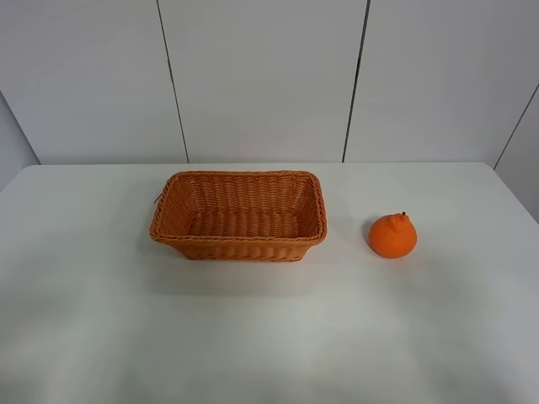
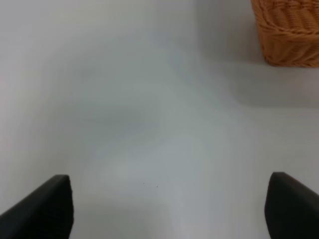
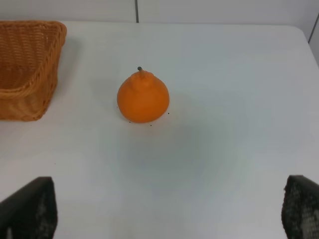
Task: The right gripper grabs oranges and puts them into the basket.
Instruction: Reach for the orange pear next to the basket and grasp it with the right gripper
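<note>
One orange (image 1: 392,235), round with a knobby top and dark stem, sits on the white table to the right of the basket (image 1: 238,248), a hand's width apart from it. The wicker basket stands empty at the table's middle. Neither arm shows in the exterior high view. In the right wrist view the orange (image 3: 143,97) lies ahead of my right gripper (image 3: 167,205), whose black fingers (image 3: 31,208) are spread wide and empty; the basket's corner (image 3: 25,69) shows beside it. My left gripper (image 2: 169,200) is open and empty over bare table, with the basket's corner (image 2: 289,35) ahead.
The white table (image 1: 269,337) runs to a pale panelled wall (image 1: 261,76) at the back. The table's right edge (image 1: 514,202) lies beyond the orange.
</note>
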Controlling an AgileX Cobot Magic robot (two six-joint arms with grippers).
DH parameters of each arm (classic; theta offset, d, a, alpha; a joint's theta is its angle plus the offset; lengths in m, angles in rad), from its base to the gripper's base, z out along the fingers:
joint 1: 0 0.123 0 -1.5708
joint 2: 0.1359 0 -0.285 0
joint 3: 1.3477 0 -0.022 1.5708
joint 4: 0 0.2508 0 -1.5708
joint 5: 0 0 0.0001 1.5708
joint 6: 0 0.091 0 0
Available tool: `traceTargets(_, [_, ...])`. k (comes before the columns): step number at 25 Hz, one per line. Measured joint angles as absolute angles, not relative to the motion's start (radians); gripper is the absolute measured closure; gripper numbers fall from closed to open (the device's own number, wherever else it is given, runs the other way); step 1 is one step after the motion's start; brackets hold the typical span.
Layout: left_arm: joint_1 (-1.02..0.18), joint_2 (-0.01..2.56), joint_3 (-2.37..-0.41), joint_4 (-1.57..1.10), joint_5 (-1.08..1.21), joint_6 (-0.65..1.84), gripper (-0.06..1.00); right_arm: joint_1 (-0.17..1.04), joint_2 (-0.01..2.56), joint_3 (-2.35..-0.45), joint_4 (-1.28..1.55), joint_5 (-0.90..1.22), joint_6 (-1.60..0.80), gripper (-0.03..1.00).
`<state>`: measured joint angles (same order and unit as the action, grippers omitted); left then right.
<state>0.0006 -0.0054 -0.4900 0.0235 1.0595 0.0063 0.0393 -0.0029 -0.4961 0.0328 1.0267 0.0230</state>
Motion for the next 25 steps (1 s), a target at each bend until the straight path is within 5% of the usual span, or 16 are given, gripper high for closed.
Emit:
traceTargets(13, [0.001, -0.005, -0.49, 0.024, 1.06, 0.006, 0.06, 0.039, 0.064, -0.543, 0.028, 1.028, 0.023, 0.28])
traceTargets(25, [0.001, -0.005, -0.49, 0.024, 1.06, 0.006, 0.06, 0.039, 0.965, -0.915, 0.0, 1.023, 0.023, 0.28])
